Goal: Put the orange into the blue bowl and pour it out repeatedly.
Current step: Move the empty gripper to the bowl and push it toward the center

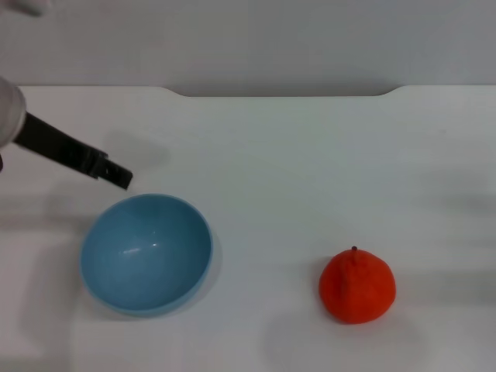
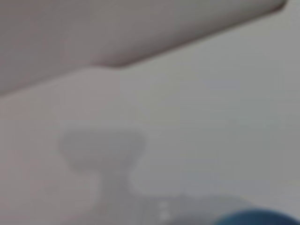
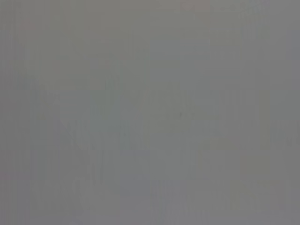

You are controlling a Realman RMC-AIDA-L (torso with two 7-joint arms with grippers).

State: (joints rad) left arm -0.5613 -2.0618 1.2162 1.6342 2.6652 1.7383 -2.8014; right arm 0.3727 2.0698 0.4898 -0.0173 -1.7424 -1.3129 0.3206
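The orange (image 1: 357, 285) sits on the white table at the front right, upright, stem nub on top. The blue bowl (image 1: 146, 253) stands upright and empty at the front left; a sliver of its rim shows in the left wrist view (image 2: 260, 219). My left gripper (image 1: 115, 173) reaches in from the left edge, its dark tip just behind and left of the bowl's rim, apart from it. My right gripper is out of view; the right wrist view shows only plain grey.
The white table (image 1: 294, 170) ends at a back edge with a shallow notch (image 1: 283, 93), with a grey wall behind it. The left arm's shadow lies on the table behind the bowl.
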